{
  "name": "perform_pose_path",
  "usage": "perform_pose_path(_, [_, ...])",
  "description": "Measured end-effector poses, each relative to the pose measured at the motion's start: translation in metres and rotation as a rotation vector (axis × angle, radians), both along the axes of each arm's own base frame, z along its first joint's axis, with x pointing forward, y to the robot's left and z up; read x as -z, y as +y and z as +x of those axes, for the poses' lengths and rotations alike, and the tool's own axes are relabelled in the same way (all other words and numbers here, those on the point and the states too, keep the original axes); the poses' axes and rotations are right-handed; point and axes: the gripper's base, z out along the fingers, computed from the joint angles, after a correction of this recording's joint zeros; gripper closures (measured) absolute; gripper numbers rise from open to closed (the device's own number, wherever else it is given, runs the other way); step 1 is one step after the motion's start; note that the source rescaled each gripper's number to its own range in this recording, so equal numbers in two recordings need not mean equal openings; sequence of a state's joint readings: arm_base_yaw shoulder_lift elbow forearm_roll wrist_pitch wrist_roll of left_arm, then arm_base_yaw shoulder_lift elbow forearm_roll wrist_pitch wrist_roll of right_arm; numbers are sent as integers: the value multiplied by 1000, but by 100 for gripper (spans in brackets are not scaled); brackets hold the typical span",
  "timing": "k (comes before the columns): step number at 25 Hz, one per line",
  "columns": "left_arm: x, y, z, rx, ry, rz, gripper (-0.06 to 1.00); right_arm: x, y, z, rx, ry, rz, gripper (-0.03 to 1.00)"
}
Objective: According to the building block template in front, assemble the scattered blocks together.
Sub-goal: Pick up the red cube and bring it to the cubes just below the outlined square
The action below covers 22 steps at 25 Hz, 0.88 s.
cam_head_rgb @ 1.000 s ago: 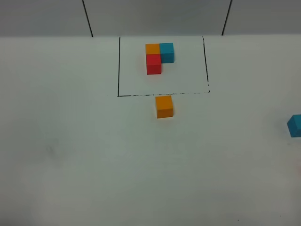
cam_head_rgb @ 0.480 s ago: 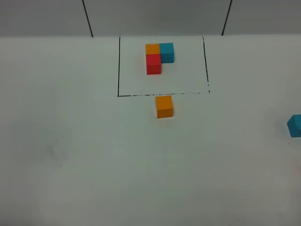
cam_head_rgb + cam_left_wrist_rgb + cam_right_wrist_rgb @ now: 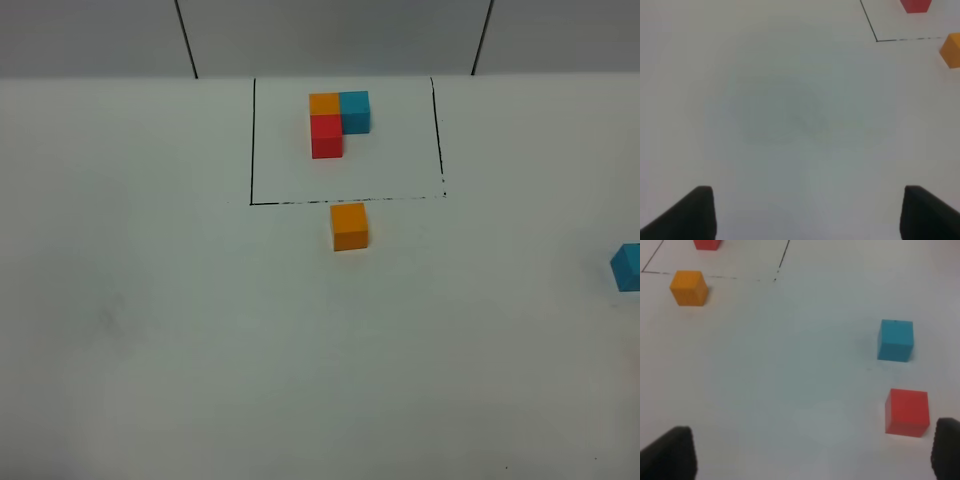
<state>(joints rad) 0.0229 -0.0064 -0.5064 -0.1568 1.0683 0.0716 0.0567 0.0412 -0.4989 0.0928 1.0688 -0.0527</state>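
**Exterior high view: nothing has moved yet**

Exterior high shows the same tabletop (image 3: pixel 150 320) as a second ago. No block has moved and no arm has come into the picture. So the job has not really begun (all three loose blocks lie apart).

The building block template (image 3: pixel 338 120) sits inside its black frame (image 3: pixel 253 140) near the far edge, in the middle. The orange block (image 3: pixel 349 227) lies just outside the frame's near line. The blue block (image 3: pixel 627 266) is well off toward the right edge, and the side of the picture cuts it off. The red block (image 3: pixel 907 412) does not show from up high at all. Only the right wrist view shows it, near the blue one.

The left gripper (image 3: pixel 807 212) is wide open and holds nothing. The right gripper (image 3: pixel 807 452) is wide open too, with bare table between its tips. Only the dark fingertips (image 3: pixel 695 215) of each gripper show.
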Motion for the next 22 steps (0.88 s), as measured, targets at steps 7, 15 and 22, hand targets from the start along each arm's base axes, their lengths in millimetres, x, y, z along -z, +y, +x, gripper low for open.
perform_pose_path(7, [0, 0, 0, 0, 3, 0, 33, 0, 0, 0, 0, 0, 1, 8])
perform_pose_path(15, [0, 0, 0, 0, 3, 0, 33, 0, 1, 9, -1, 75, -4, 9])
perform_pose_path(22, [0, 0, 0, 0, 3, 0, 33, -3, 3, 53, -3, 338, -21, 9])
